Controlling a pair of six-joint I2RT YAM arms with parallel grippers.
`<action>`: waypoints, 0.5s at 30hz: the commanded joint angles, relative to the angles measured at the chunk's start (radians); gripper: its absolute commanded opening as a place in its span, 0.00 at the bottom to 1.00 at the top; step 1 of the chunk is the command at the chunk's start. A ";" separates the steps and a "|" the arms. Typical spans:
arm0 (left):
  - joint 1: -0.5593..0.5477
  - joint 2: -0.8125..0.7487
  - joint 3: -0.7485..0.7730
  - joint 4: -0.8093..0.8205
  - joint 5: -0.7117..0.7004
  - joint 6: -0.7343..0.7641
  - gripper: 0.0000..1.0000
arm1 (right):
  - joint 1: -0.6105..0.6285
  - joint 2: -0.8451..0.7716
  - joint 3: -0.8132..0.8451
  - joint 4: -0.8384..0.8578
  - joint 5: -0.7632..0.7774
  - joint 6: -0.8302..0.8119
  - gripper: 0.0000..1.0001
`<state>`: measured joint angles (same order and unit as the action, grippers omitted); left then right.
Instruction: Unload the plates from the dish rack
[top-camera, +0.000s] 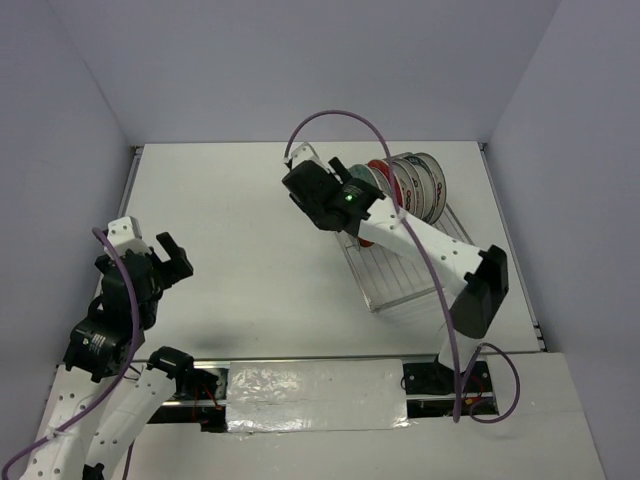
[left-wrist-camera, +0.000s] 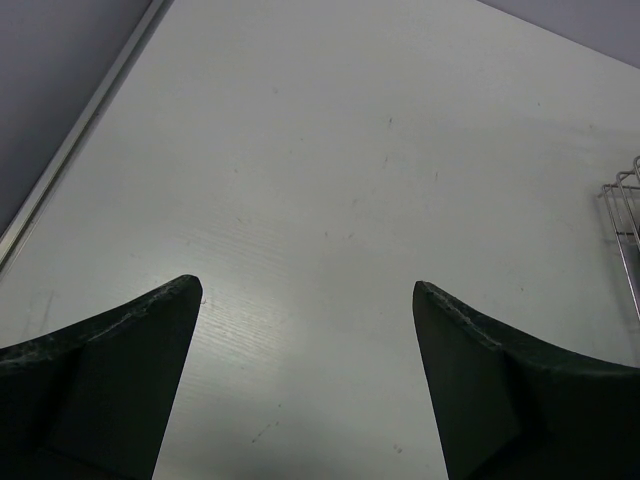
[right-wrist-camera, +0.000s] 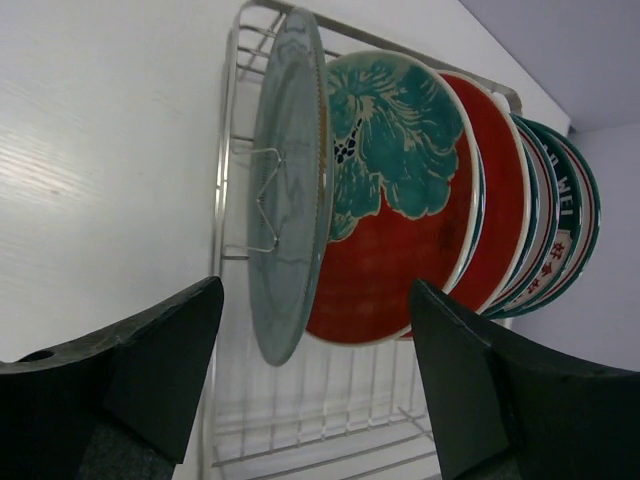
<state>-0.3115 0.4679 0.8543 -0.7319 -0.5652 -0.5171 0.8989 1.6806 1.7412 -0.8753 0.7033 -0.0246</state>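
Silver wire of the dish rack (right-wrist-camera: 235, 150) is showing at the right-hand back of the table (left-wrist-camera: 330, 150), with the plates (top-camera: 415, 185) standing on edge in a tight row at its far end. In the right wrist view the nearest one, a pale grey-green plate (right-wrist-camera: 290, 200), is presenting its thin rim to the camera, running up and down; a red plate with a teal flower (right-wrist-camera: 400, 200) is leaning close behind it, and more rimmed plates are stacking off to the right. The right gripper (right-wrist-camera: 315, 290) is hovering high in front of that row, released, its fingers spread and gripping nothing. The grey-green plate's lower rim is lying ahead of the gap and nearer the left finger (right-wrist-camera: 160, 370), apparently not touching either one. That is the relation the next move is hanging on: the jaws are lining up across the plate's thickness, so a short advance and a slight shift should let them pinch its two faces near the rim. Judging by position, the right arm is by far the nearer. The left gripper (left-wrist-camera: 307, 283) is hanging wide open and empty over bare table, well apart from the rack, whose corner is only just showing at the right edge of its view. No plate is out of the rack yet.
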 joint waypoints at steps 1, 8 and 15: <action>-0.001 0.014 0.000 0.048 0.019 0.032 1.00 | -0.005 0.051 0.032 0.042 0.122 -0.093 0.81; -0.003 0.023 -0.001 0.054 0.033 0.038 1.00 | -0.043 0.146 0.024 0.101 0.104 -0.123 0.61; -0.006 0.020 -0.001 0.055 0.037 0.042 1.00 | -0.060 0.206 0.004 0.122 0.134 -0.121 0.44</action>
<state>-0.3119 0.4854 0.8543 -0.7284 -0.5362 -0.4965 0.8459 1.8809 1.7409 -0.8032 0.7975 -0.1432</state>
